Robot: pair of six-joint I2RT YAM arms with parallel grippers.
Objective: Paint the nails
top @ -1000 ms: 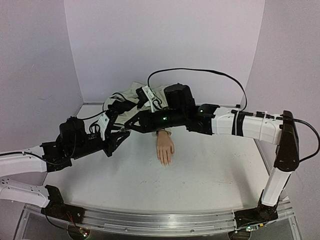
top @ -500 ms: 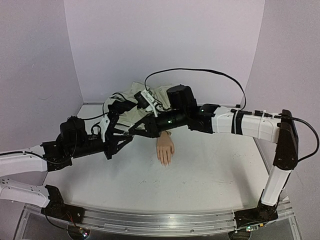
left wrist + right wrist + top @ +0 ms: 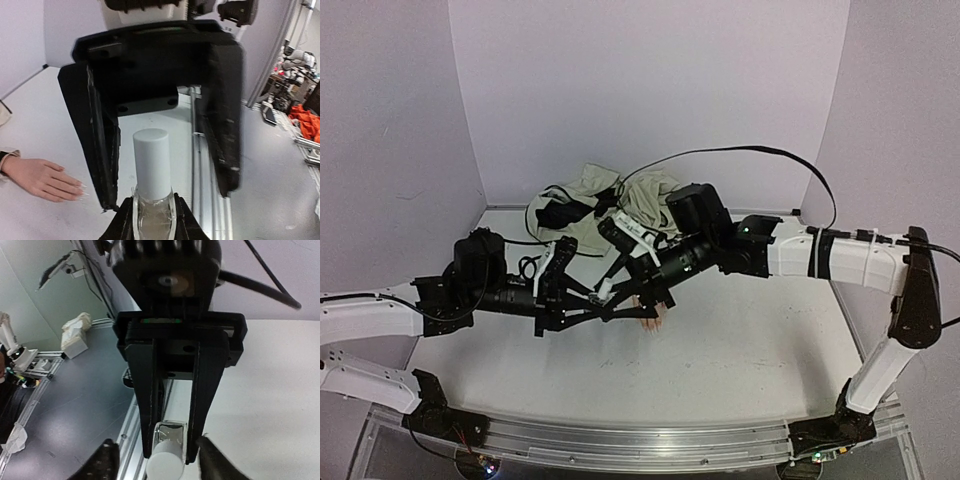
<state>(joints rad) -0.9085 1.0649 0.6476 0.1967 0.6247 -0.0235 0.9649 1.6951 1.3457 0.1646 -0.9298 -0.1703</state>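
My left gripper point(image 3: 151, 214) is shut on the clear glass body of a small bottle point(image 3: 152, 222) with a white cap point(image 3: 151, 162). My right gripper point(image 3: 160, 462) is open, with one of its fingers point(image 3: 222, 125) on each side of the cap, not touching it. In the right wrist view the bottle point(image 3: 172, 432) sits between the left fingers point(image 3: 150, 400), cap toward the camera. In the top view the two grippers meet point(image 3: 618, 298) just above the peach mannequin hand point(image 3: 650, 320), which is mostly hidden. The hand point(image 3: 40, 177) lies flat, its small nails point(image 3: 80, 187) showing at the fingertips.
A heap of cream cloth with a dark cuff point(image 3: 588, 195) and black cables lies at the back of the white table point(image 3: 740, 350). An aluminium rail point(image 3: 620, 445) runs along the near edge. Lilac walls close in the left, back and right.
Both arms have moved right and toward the front, over the mannequin hand. The right gripper has come round the bottle's cap with its jaws apart. The left gripper still holds the bottle.
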